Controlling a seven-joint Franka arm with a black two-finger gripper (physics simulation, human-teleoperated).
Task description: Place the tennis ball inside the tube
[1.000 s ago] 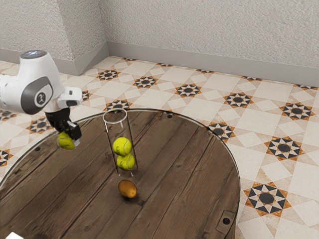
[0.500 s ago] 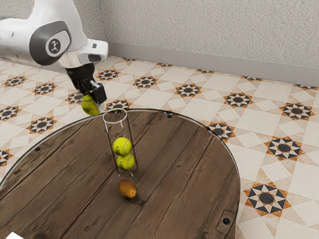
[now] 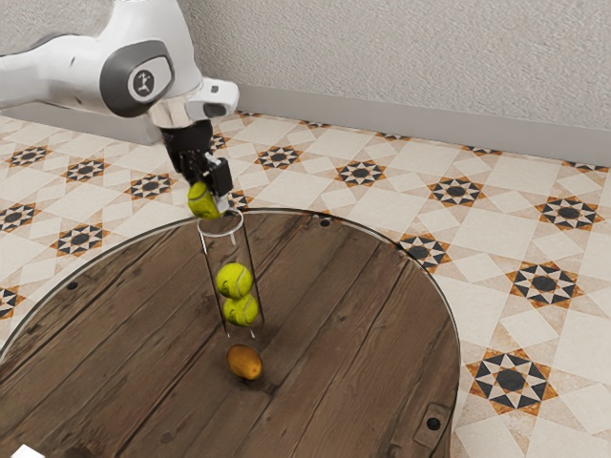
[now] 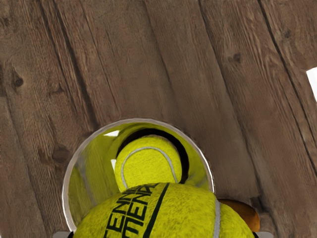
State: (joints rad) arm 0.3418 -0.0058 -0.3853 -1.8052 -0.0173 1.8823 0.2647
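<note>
In the exterior view my gripper [image 3: 212,196] is shut on a tennis ball [image 3: 202,201], held just above the rim of the clear tube [image 3: 221,225]. The tube stands upright on the table with two tennis balls [image 3: 234,281] stacked inside. In the wrist view the held ball [image 4: 163,213] is large at the lower edge and overlaps part of the tube's round rim [image 4: 69,171]. Beyond it, a ball inside the tube [image 4: 147,161] shows through the opening.
An orange-brown fruit [image 3: 244,362] lies on the round wooden table [image 3: 353,315] near the tube's base. A white object [image 3: 28,451] sits at the exterior view's lower left corner.
My gripper has risen and moved toward the exterior view's right with the ball, from beside the tube to over its rim. The tube, its balls and the fruit have stayed put.
</note>
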